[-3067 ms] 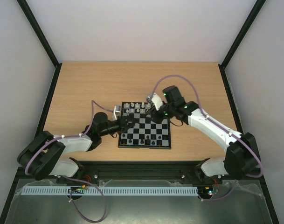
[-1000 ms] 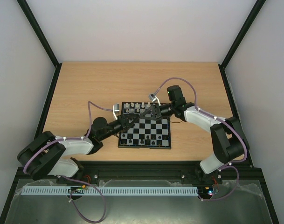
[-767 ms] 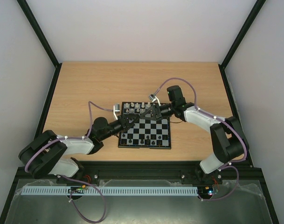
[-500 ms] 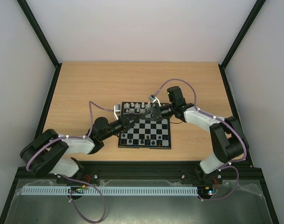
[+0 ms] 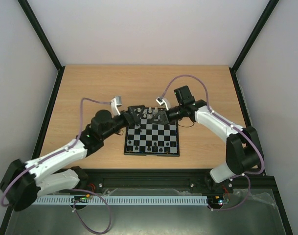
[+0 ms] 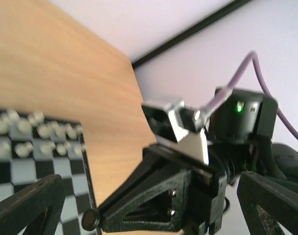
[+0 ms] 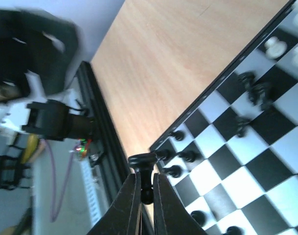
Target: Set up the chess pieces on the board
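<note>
Pinching a black chess piece (image 7: 142, 169) between its closed fingertips, the right gripper (image 5: 158, 116) hangs over the far side of the board (image 5: 161, 133); the piece lies along the fingers, its flat disc end poking beyond them. Beside it, over the board's far left corner, the left gripper (image 5: 134, 112) gapes wide, holding nothing.

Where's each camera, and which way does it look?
Top external: above and behind, looking down at the board; both arms show.
Left wrist: on the left arm, facing the right gripper past white pieces; open fingers show.
Right wrist: on the right arm, facing back across the board; fingers pinch a black piece.
All show the board.
</note>
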You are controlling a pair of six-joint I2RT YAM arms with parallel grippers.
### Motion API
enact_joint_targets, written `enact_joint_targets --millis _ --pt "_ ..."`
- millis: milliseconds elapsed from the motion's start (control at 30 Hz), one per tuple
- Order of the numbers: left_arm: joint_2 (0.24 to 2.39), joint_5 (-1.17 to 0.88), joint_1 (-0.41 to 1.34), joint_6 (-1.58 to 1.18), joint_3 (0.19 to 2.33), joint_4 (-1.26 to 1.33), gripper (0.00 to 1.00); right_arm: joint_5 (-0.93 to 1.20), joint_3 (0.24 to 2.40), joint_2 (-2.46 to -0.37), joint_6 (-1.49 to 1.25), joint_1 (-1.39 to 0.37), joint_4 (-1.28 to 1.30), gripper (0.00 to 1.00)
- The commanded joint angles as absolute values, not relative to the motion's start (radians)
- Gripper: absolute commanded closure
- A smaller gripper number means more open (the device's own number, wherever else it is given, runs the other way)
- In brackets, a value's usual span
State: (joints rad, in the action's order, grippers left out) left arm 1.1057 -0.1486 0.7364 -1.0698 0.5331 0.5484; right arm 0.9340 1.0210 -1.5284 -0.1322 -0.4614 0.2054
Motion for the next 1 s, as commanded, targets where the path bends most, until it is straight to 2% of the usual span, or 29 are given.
enact_joint_targets --millis 0,133,267,400,467,700,967 --pt "0.971 0.140 0.729 -0.777 0.708 -0.041 0.01 0.711 1.130 -1.494 0.123 -0.471 0.487 0.99" --pt "0.936 0.240 0.686 -0.570 0.818 -0.267 0.01 0.493 1.191 -1.496 0.261 -0.524 0.581 0.99" --pt "0.983 0.267 0.557 -0.405 0.865 -0.387 0.01 0.277 1.260 -1.545 0.375 -0.613 0.681 0.98" --pt "1.014 0.162 0.395 -0.366 0.778 -0.332 0.01 0.116 1.332 -1.613 0.469 -0.716 0.764 0.99" --pt "1.011 0.041 0.315 -0.369 0.752 -0.317 0.01 0.045 1.372 -1.652 0.503 -0.756 0.807 0.99" --pt "0.970 0.077 0.259 -0.340 0.731 -0.315 0.01 -0.106 1.457 -1.780 0.574 -0.874 0.917 0.99" --pt "0.959 0.076 0.261 -0.327 0.724 -0.318 0.01 -0.171 1.483 -1.886 0.583 -0.963 0.948 0.99"
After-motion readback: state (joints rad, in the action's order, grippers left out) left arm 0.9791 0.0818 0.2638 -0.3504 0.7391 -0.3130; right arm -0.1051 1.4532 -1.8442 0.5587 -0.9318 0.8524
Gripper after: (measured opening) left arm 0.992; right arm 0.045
